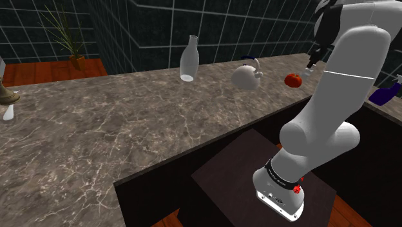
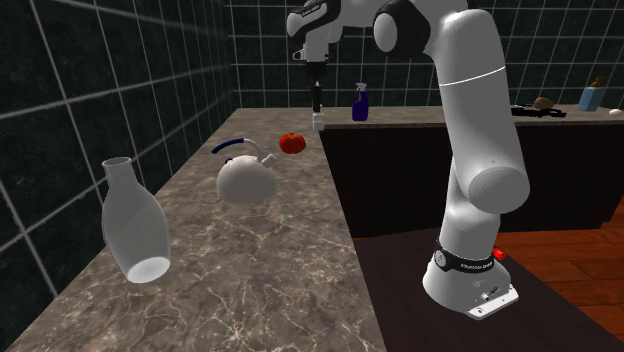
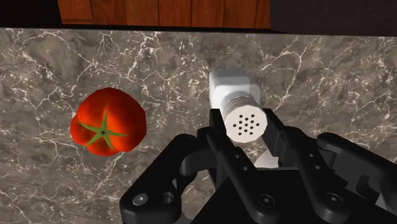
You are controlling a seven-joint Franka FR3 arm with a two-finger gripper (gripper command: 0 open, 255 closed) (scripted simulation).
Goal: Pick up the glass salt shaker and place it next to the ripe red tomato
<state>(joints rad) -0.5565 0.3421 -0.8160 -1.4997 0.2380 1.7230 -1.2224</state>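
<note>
Ok so the end effector [image 3: 245, 132] is pinching the salt shaker [image 3: 234, 94] from both sides, holed cap facing the wrist cam and base pointing at the marble worktop [image 3: 337, 83]. In the second exterior view the tomato [image 2: 291, 143] sits at roughly 8 o'clock from the shaker, near but not touching. I can't tell if the base is down, so I'd lower it slow and straight, only let go once it's seated, and mind the worktop edge close by.
</note>
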